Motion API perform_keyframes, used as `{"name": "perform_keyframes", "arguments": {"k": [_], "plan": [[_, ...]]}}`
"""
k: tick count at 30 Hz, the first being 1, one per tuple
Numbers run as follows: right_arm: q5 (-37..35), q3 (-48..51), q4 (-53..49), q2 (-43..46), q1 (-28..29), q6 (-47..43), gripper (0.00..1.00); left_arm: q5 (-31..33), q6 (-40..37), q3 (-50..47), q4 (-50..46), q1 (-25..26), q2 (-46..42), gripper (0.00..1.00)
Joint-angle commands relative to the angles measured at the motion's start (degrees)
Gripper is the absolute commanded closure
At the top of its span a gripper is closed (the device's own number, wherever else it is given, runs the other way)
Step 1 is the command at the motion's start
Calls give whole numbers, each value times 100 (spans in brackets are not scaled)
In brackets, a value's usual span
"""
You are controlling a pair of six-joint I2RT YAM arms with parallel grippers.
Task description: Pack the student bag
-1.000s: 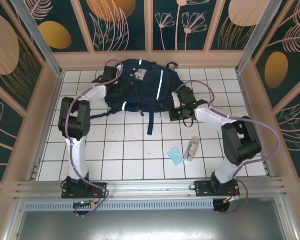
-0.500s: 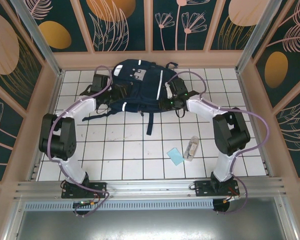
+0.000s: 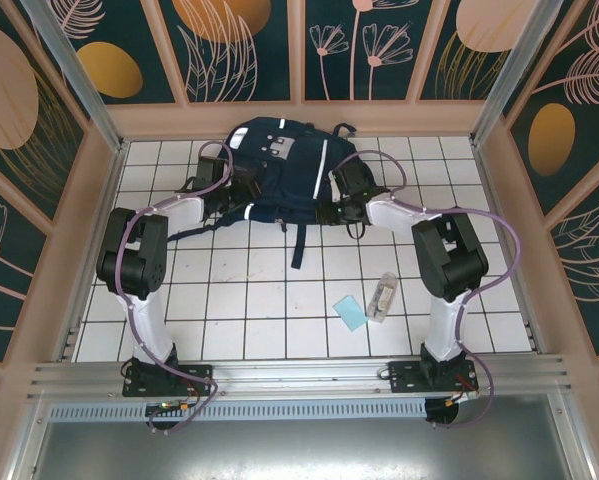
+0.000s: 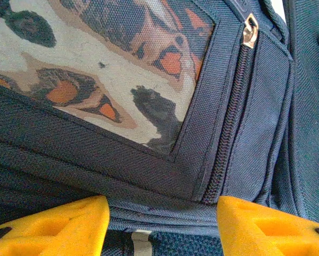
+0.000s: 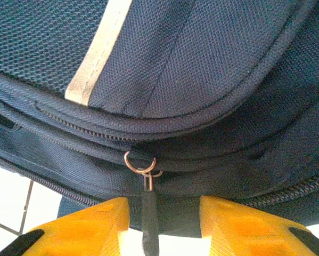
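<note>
Large navy-blue fabric backpack (image 3: 289,170) at far edge of the desk (image 3: 269,300), flanked by both hands — right hand (image 5: 162,226) part-open, dark zipper pull (image 5: 148,216) dangling ungripped between its fingers (image 5: 79,226) — left hand (image 4: 162,229) open, empty.

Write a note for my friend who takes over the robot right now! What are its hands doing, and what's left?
Left gripper: open, close up at the backpack, holding nothing.
Right gripper: open, zip pull hanging between its fingers, not pinched.
Backpack lies at the table's far end; a blue card and a small clear item lie nearer the arms.
Done: nothing visibly packed; zips in view look shut.
Left: probably unzip, then load both items.
</note>
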State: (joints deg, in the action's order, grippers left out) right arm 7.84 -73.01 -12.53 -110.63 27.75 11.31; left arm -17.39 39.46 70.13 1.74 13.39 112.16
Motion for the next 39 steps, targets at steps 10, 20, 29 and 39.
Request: {"name": "perform_keyframes", "arguments": {"k": [10,20,29,39], "plan": [[-120,-124,147,-495,125,177,73,37,108,-446,231,14,125,43],[-124,180,-264,350,-64,144,100,251,-86,-519,123,-119,145,43],[-841,508,-1008,815,-800,-829,100,348,-363,-401,-56,-364,305,43],[792,543,-1229,1132,-163,-509,100,140,-449,241,-262,-381,596,43]]}}
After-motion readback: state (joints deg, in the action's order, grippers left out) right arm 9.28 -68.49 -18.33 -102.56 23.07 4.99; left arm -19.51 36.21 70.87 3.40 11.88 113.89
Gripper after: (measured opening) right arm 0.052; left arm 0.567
